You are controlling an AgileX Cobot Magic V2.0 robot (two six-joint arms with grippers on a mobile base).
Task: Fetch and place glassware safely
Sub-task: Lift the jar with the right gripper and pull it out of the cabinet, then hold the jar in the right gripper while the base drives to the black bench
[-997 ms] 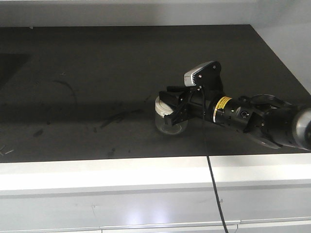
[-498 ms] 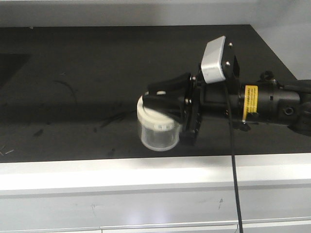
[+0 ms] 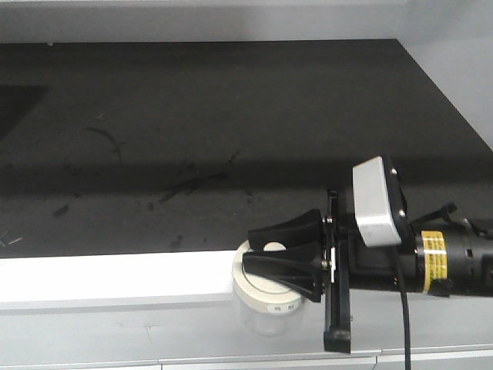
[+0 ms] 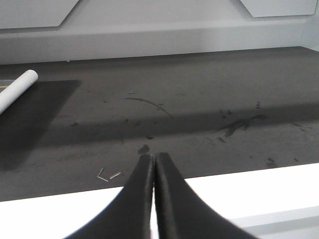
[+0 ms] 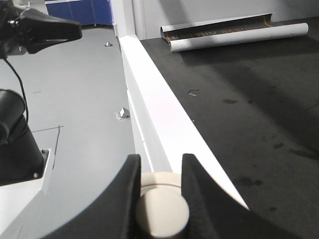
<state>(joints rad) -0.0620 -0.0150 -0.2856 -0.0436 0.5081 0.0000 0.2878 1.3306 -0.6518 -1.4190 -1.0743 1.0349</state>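
The glassware [image 3: 266,317] is a small clear jar with an off-white lid [image 3: 271,297]. It hangs off the worktop, in front of the white front edge [image 3: 115,279] and over the cabinet face. My right gripper [image 3: 248,249] reaches in from the right and is shut on the lid's knob. In the right wrist view the knob [image 5: 162,215] sits tight between the two black fingers of the right gripper [image 5: 160,159]. My left gripper [image 4: 152,156] is shut with nothing in it, its tips over the grey floor in front of the worktop.
The dark worktop [image 3: 231,116] has scuffs and small bits of debris. A white roll [image 4: 17,89] lies at its left end, the same roll [image 5: 224,37] showing far off in the right wrist view. Grey floor [image 5: 84,99] and the robot's base [image 5: 20,149] lie beyond the edge.
The right gripper has lifted the jar off the worktop and carried it toward the camera, past the white front edge, so it now hangs in front of the cabinet.
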